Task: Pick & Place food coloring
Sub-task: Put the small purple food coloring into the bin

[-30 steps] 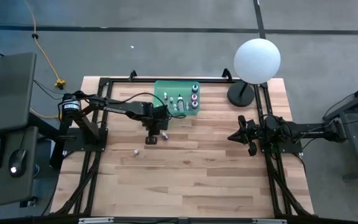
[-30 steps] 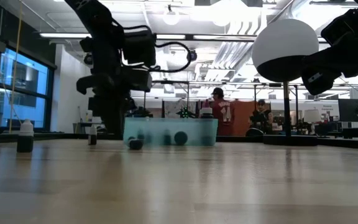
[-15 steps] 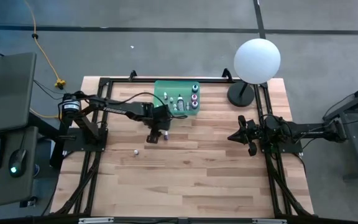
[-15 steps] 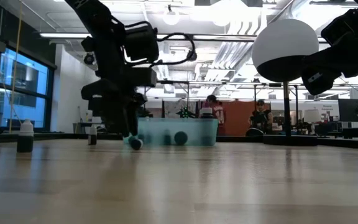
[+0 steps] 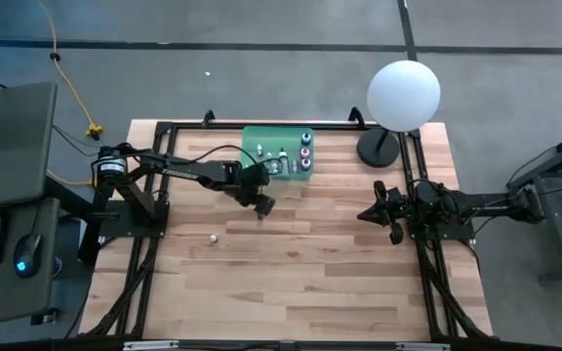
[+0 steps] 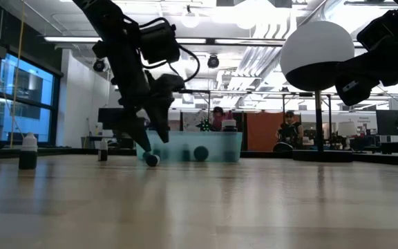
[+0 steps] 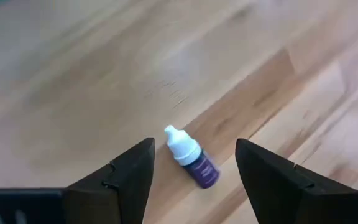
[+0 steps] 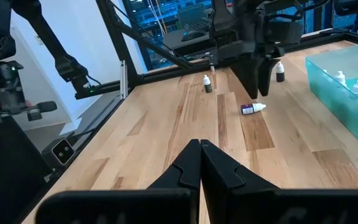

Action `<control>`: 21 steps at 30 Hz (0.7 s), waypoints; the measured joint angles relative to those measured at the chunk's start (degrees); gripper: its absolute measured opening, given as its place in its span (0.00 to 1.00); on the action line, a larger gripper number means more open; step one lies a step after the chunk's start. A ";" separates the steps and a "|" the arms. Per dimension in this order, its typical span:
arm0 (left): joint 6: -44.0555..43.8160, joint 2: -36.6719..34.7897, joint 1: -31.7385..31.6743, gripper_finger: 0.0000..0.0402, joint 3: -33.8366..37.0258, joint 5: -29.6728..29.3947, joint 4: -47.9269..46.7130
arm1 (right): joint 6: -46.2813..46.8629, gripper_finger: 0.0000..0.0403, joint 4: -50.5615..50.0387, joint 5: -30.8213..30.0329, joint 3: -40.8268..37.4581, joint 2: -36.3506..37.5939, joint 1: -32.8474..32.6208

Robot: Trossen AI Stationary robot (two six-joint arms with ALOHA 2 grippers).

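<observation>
The wooden table (image 5: 291, 273) is filling the centre of the high view, with the big white globe lamp (image 5: 404, 95) standing at its upper right and the green tray (image 5: 254, 138) sitting at upper centre, several small capped bottles standing inside it. The left gripper (image 5: 263, 206) is hanging just below the tray's lower left corner with its fingers spread wide and gripping nothing. In its wrist view one purple food coloring bottle (image 7: 191, 157) is lying on its side on the wood between the two dark fingers, white cap pointing up and left, touching neither. The right gripper (image 5: 367, 214) is waiting at right of centre, fingers pressed together (nothing between them). Another tiny bottle (image 5: 213, 237) is standing alone left of centre.
</observation>
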State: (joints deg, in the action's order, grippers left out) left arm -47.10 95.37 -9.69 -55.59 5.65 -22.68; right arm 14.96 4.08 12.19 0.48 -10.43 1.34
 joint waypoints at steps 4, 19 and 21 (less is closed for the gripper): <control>-10.22 -0.02 0.09 0.55 0.00 -1.81 0.88 | 0.00 0.00 0.00 0.00 -0.01 0.01 0.02; -25.40 0.35 3.87 0.55 0.02 -6.01 -0.44 | 0.00 0.00 0.00 -0.01 -0.01 0.01 0.00; -25.97 0.35 3.87 0.55 0.02 -5.67 -1.00 | 0.00 0.00 0.00 -0.02 -0.01 0.01 0.00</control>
State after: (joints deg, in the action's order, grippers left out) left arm -73.07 95.72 -5.82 -55.57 -0.02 -23.68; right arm 14.96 4.08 12.16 0.47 -10.41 1.35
